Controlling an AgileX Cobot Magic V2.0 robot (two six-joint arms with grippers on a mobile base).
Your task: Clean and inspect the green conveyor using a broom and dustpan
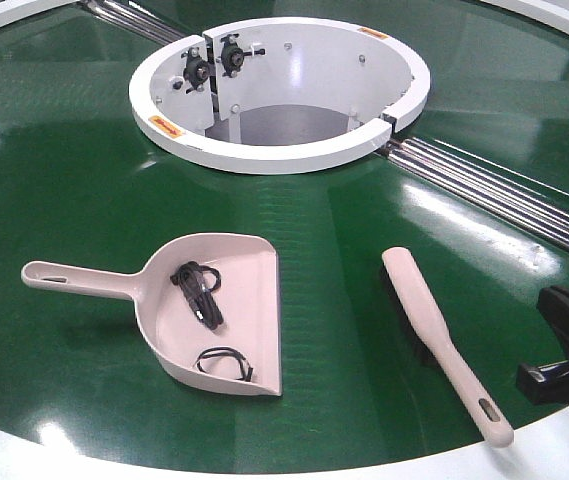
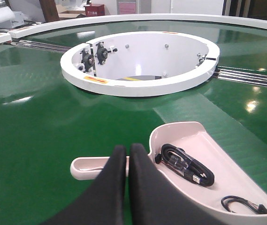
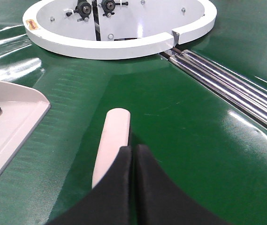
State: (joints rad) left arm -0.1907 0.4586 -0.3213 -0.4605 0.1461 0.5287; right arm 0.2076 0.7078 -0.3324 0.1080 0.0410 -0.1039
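Observation:
The beige-pink dustpan [image 1: 247, 320] lies on the green conveyor [image 1: 64, 180], handle to the left, with two small black cable coils [image 1: 199, 292] in it. The slim beige broom [image 1: 434, 330] lies to its right, bristles down, handle toward the near rim. My left gripper [image 2: 127, 151] is shut and empty, hovering just short of the dustpan handle [image 2: 88, 166]. My right gripper [image 3: 134, 150] is shut and empty, raised well above the table to the right of the broom [image 3: 112, 140]. It also shows at the right edge of the front view [image 1: 567, 345]. The left gripper is out of the front view.
The white ring-shaped centre opening [image 1: 264, 150] sits behind the tools, with black bearings on its inner wall. Silver rollers [image 1: 504, 190] run from the ring to the right. The conveyor's white rim [image 1: 264, 470] curves along the near edge.

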